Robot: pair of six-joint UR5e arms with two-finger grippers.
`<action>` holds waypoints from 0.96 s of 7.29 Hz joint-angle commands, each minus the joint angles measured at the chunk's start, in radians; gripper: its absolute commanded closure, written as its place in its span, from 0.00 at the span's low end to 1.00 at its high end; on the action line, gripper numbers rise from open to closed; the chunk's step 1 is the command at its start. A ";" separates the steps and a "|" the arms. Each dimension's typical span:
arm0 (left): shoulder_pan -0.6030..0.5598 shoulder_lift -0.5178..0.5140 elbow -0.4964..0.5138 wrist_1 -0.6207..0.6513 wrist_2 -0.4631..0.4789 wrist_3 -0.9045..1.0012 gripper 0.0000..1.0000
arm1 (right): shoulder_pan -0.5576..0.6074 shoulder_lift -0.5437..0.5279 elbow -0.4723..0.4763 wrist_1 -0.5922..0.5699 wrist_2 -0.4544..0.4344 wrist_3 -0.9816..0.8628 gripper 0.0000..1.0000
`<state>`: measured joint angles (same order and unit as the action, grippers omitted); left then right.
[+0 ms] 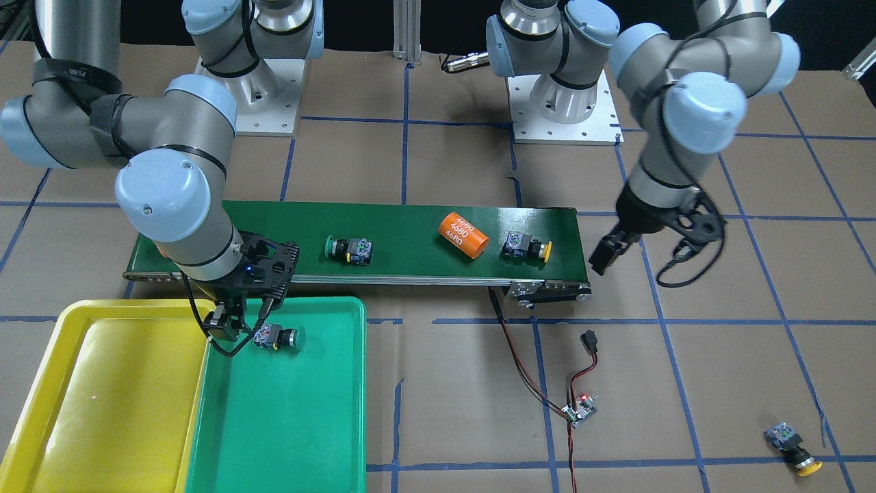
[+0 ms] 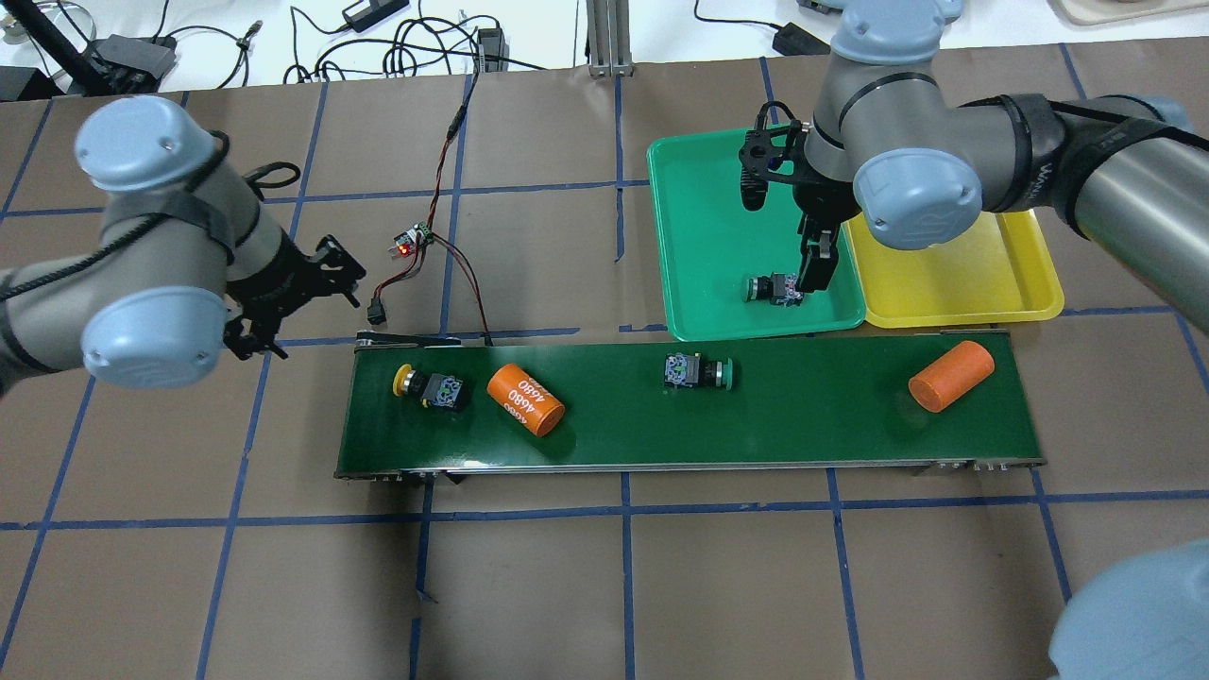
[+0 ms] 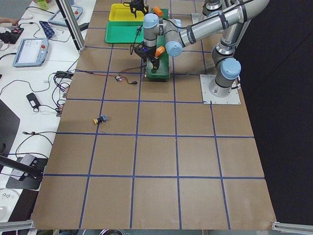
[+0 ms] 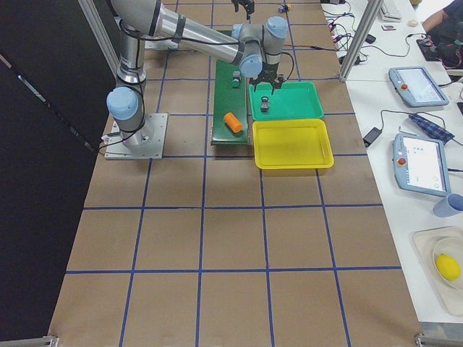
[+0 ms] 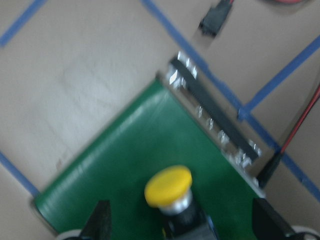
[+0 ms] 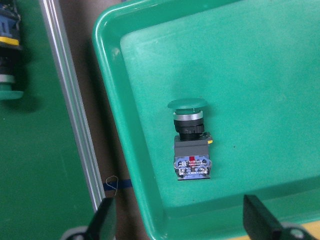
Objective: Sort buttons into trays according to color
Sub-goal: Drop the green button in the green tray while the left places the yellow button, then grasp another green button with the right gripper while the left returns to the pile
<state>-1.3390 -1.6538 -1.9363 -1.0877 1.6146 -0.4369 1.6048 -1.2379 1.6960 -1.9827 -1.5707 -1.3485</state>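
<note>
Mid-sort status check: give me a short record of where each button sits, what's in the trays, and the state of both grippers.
green button 1: lying free in the green tray
green button 2: on the belt, mid-length
yellow button 1: on the belt, near the left arm's end
yellow button 2: on the table paper, off the belt
yellow tray: no button in it
orange cylinders: both on the belt
right gripper: open, above the green tray beside green button 1
left gripper: open, just off the belt's end
</note>
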 commanded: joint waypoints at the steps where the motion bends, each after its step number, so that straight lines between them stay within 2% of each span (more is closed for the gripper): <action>1: 0.173 -0.120 0.165 -0.057 0.005 0.388 0.00 | -0.003 -0.021 0.034 0.015 0.003 -0.026 0.08; 2: 0.225 -0.220 0.271 -0.049 0.004 0.497 0.00 | -0.006 -0.058 0.084 0.012 0.005 -0.073 0.08; 4: 0.244 -0.460 0.562 -0.044 0.002 0.754 0.00 | -0.008 -0.165 0.218 -0.004 0.006 -0.130 0.08; 5: 0.245 -0.548 0.658 -0.044 0.002 0.849 0.00 | -0.009 -0.211 0.288 -0.042 0.006 -0.144 0.08; 6: 0.262 -0.620 0.727 -0.046 -0.007 0.887 0.00 | -0.009 -0.237 0.357 -0.142 0.001 -0.143 0.08; 7: 0.280 -0.680 0.750 -0.037 -0.022 0.889 0.00 | -0.006 -0.250 0.422 -0.203 0.003 -0.143 0.04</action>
<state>-1.0790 -2.2470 -1.2470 -1.1308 1.6069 0.4182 1.5963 -1.4606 2.0314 -2.0992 -1.5673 -1.4874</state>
